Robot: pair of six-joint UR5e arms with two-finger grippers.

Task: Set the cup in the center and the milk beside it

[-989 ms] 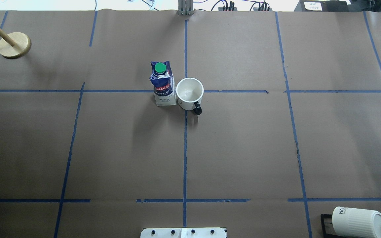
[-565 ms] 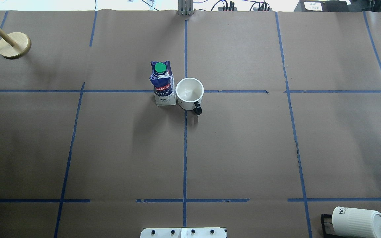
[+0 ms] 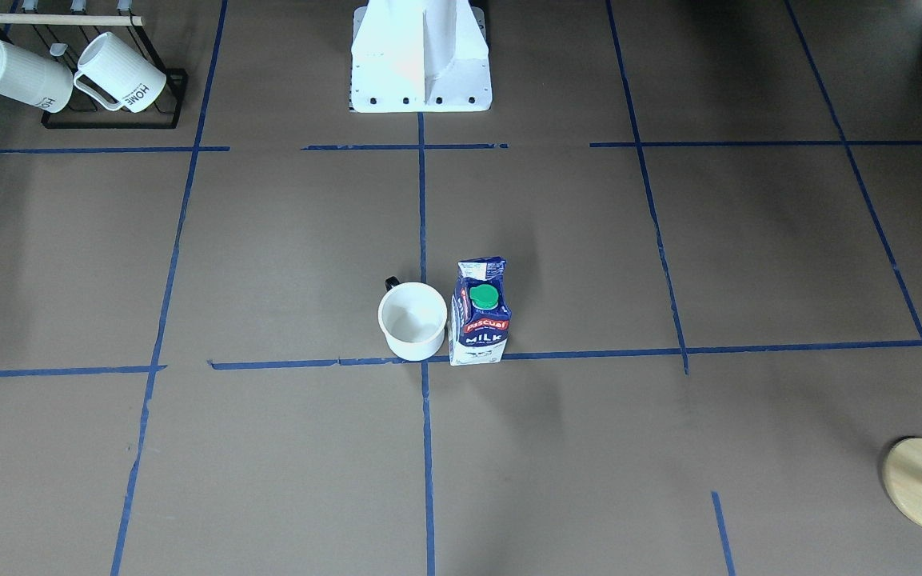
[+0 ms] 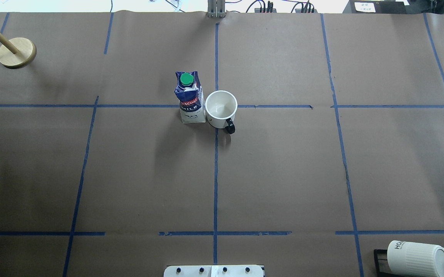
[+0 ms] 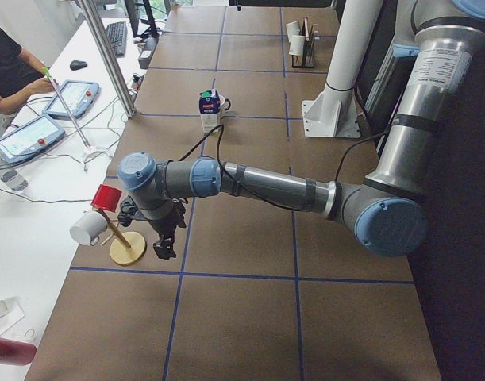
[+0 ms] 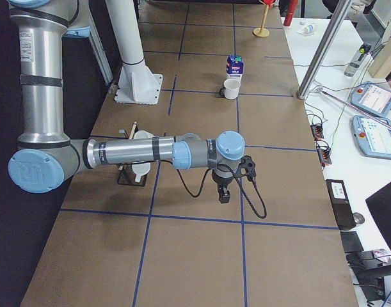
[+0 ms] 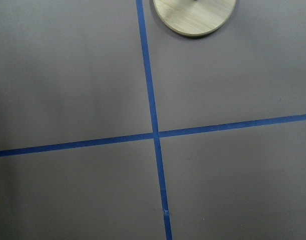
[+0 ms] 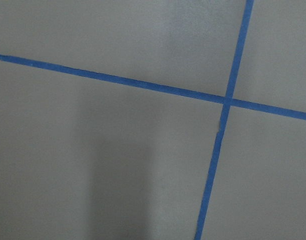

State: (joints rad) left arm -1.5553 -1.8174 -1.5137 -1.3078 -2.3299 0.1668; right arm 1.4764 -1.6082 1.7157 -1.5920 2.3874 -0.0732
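The white cup (image 4: 221, 109) with a small black handle stands upright on the crossing of blue tape lines at the table's middle. The dark blue milk (image 4: 190, 98) carton with a green cap stands upright right beside it, on the robot's left. Both also show in the front view, cup (image 3: 413, 320) and milk (image 3: 480, 316). My left gripper (image 5: 163, 242) hangs over the table's far left end near a wooden stand. My right gripper (image 6: 224, 192) hangs over the table's right end. Neither touches the cup or the milk, and both are open.
A wooden mug stand (image 4: 16, 52) is at the far left corner. A black rack with two ribbed "HOME" mugs (image 3: 77, 72) is near the robot's right side. The white robot base (image 3: 421, 56) is at the near middle edge.
A small dark part at the overhead view's right edge has moved out of view. The cup and the milk have not moved.
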